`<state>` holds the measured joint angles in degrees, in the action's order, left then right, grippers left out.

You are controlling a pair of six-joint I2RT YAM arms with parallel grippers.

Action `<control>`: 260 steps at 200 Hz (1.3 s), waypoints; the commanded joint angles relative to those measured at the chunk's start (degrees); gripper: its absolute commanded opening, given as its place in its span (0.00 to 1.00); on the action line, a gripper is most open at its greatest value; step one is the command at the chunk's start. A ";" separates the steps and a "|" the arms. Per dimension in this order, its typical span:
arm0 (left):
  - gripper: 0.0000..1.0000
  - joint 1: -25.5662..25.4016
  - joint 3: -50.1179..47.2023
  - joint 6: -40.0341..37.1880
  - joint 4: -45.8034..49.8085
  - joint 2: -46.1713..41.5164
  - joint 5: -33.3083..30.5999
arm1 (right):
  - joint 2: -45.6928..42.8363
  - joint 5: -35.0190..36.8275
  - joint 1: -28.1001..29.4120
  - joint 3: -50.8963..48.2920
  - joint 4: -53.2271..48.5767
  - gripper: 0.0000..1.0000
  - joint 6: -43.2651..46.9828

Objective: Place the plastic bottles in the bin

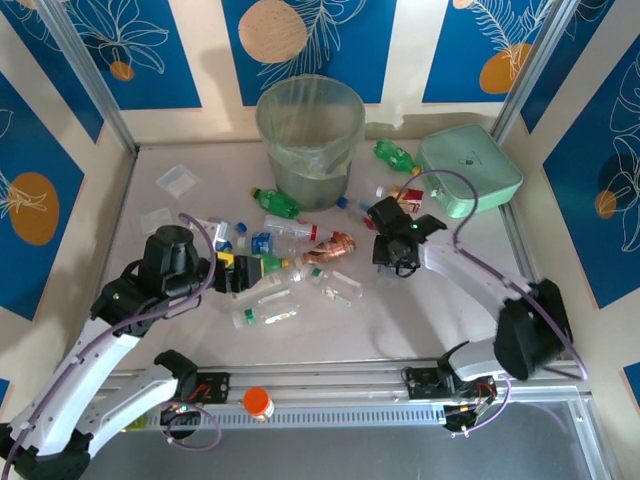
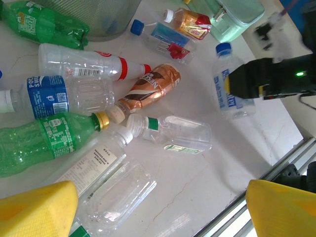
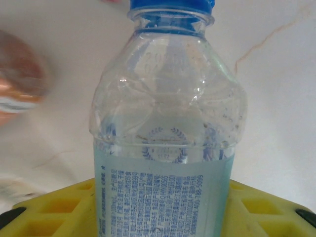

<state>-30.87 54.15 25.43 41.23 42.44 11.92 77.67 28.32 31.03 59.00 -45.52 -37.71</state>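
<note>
The bin stands at the back of the table. Several plastic bottles lie in front of it. My right gripper is shut on a clear blue-capped bottle with a pale blue label. Its yellow pads press both sides of the bottle, which is held above the table. My left gripper is open and hovers over a clear bottle with a white label. Beside that bottle lie a green bottle, a copper one and a small clear one.
A mint-green lidded box sits at the back right, with a green bottle next to it. Flat clear packets lie at the back left. The metal rail runs along the near edge, with an orange-capped item on it.
</note>
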 commanded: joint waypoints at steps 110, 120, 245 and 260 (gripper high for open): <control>0.88 0.20 4.51 2.43 0.88 -0.90 -1.51 | -3.61 -28.39 -2.50 19.48 23.87 0.50 7.90; 0.88 0.17 4.81 2.34 1.42 -1.16 -1.77 | -0.46 -29.22 -2.92 23.08 24.88 0.51 7.86; 0.88 0.19 7.26 0.94 6.85 -4.02 -4.86 | 44.73 -34.46 -7.30 78.59 15.34 0.48 1.95; 0.88 0.20 7.37 0.78 7.10 -4.16 -5.11 | 50.42 -34.09 -7.38 87.37 9.80 0.48 2.46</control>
<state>-30.87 59.46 26.98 46.59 39.13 8.27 122.06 -4.97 23.97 135.46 -26.04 -36.01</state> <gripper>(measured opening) 0.879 0.484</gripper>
